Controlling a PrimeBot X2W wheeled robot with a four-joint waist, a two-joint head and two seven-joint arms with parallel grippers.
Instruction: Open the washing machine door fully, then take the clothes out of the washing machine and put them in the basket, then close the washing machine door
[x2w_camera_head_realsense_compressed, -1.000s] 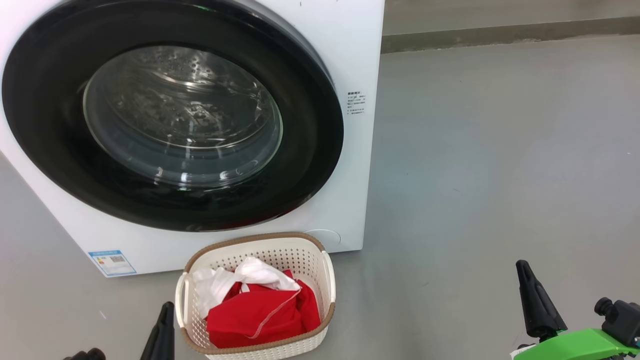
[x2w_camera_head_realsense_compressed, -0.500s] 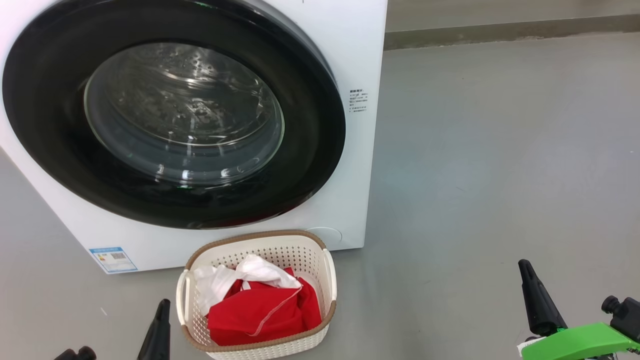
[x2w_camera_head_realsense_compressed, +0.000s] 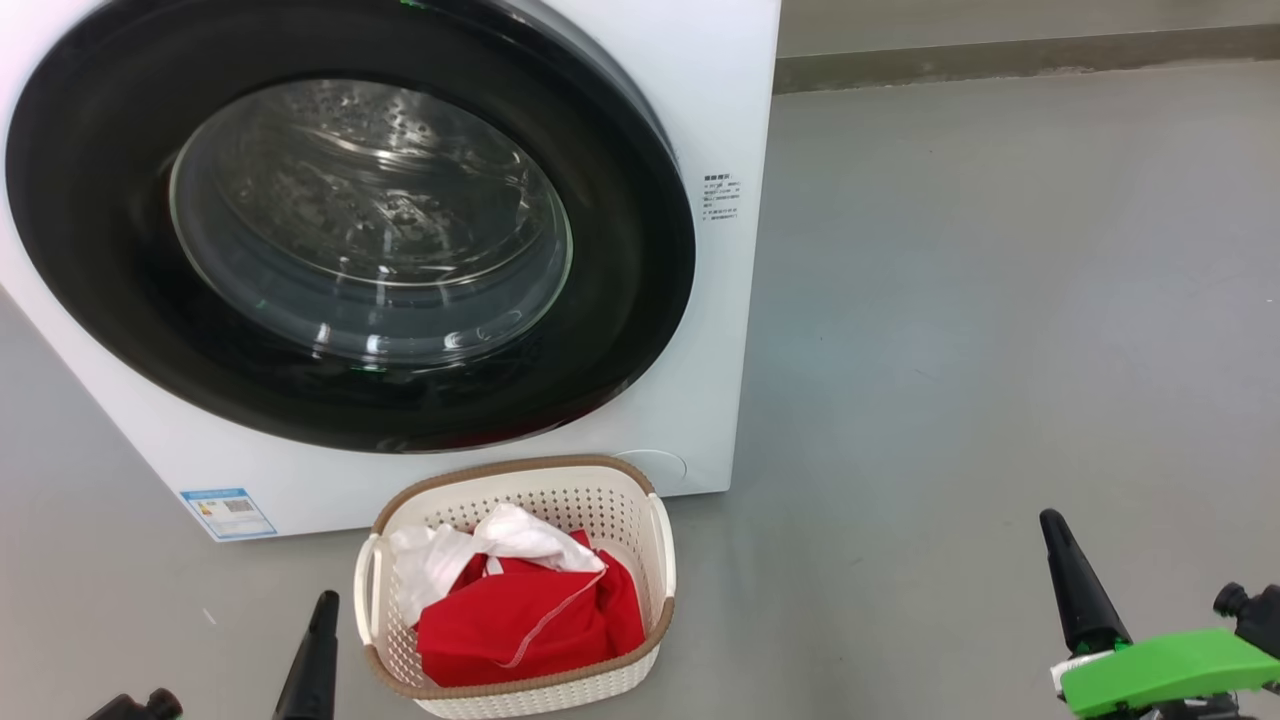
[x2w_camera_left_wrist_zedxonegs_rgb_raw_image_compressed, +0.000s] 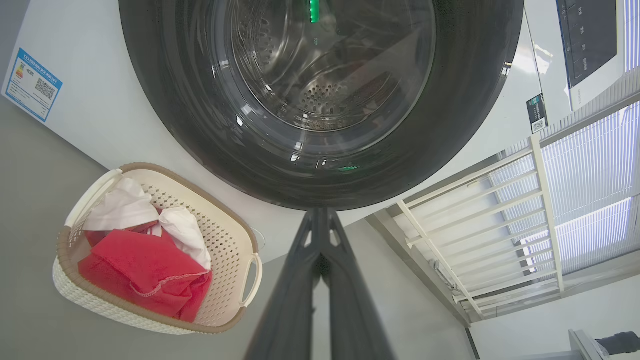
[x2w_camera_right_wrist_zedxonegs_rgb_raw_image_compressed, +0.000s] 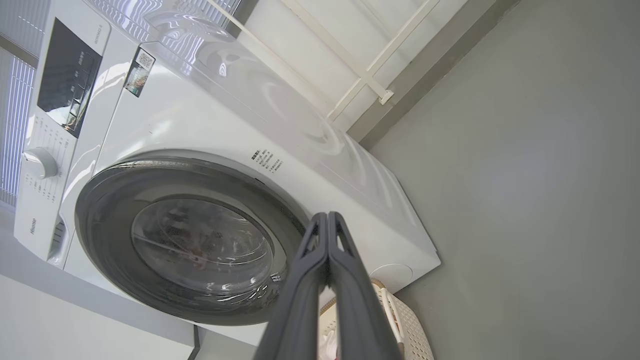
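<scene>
washing machine door (x2w_camera_head_realsense_compressed: 350, 220) sits closed on the washing machine (x2w_camera_head_realsense_compressed: 715, 90). Red and white clothes (x2w_camera_head_realsense_compressed: 520, 620) piled in the basket (x2w_camera_head_realsense_compressed: 560, 505), on the floor just in front. left gripper (x2w_camera_head_realsense_compressed: 325, 605) and right gripper (x2w_camera_head_realsense_compressed: 1052, 525) both pinched together, holding nothing.

Head camera tips down a touch: the washing machine (x2w_camera_head_realsense_compressed: 700, 100) and the basket (x2w_camera_head_realsense_compressed: 520, 467) sit slightly higher and further right in frame. At lower left, the left gripper (x2w_camera_head_realsense_compressed: 326, 602) edges away from the basket. At lower right, the right gripper (x2w_camera_head_realsense_compressed: 1051, 524) sits slightly higher in frame, its green mount (x2w_camera_head_realsense_compressed: 1160, 665) showing more.
</scene>
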